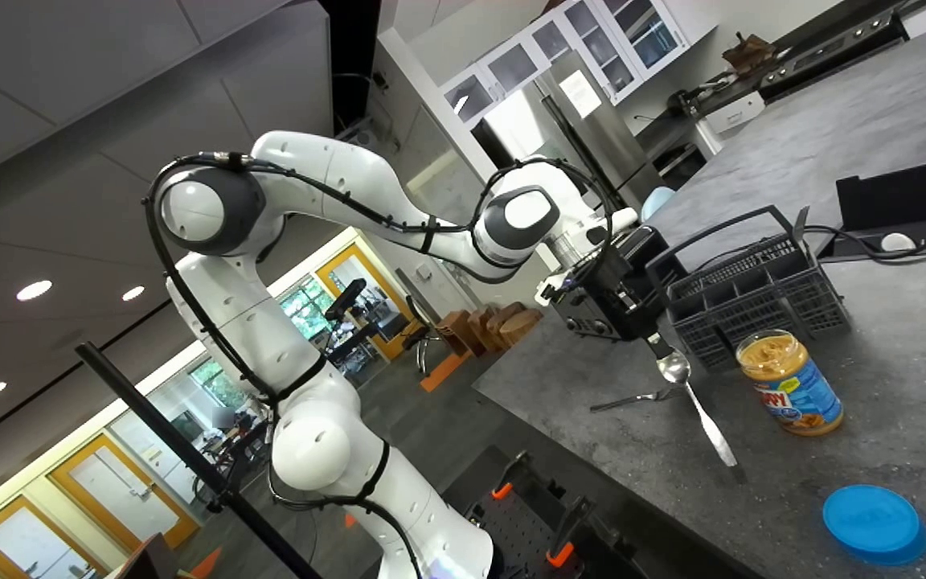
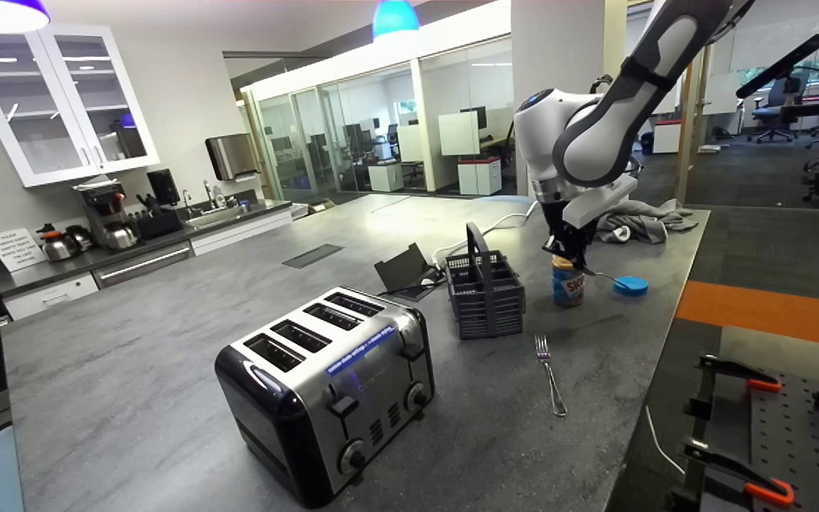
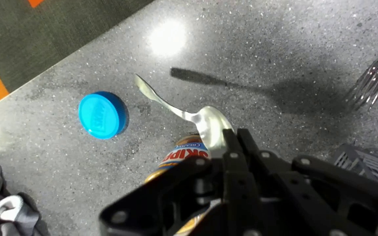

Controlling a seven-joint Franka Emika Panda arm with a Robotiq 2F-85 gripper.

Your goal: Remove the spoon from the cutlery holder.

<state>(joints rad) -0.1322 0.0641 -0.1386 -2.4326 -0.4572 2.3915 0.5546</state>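
Observation:
The silver spoon (image 3: pixel 210 126) is held by the edge of its bowl between the fingertips of my gripper (image 3: pixel 234 132). In an exterior view the spoon (image 1: pixel 702 418) tilts down from the gripper (image 1: pixel 656 342), handle end lowest. It also shows in an exterior view (image 2: pixel 605 276). Its shadow lies apart from it on the counter in the wrist view. The dark grey cutlery holder (image 2: pixel 488 306), a basket with compartments and a hoop handle, stands upright beside the gripper, and shows in an exterior view (image 1: pixel 760 301). The spoon is outside it. Only its corner (image 3: pixel 369 164) shows in the wrist view.
An open peanut butter jar (image 1: pixel 792 394) stands by the spoon and holder. A blue lid (image 1: pixel 869 515) lies near the counter edge. A fork (image 2: pixel 550 377) lies before the holder. A steel toaster (image 2: pixel 324 405), a black flip-up box (image 2: pixel 409 270) and a grey cloth (image 2: pixel 648 220) are nearby.

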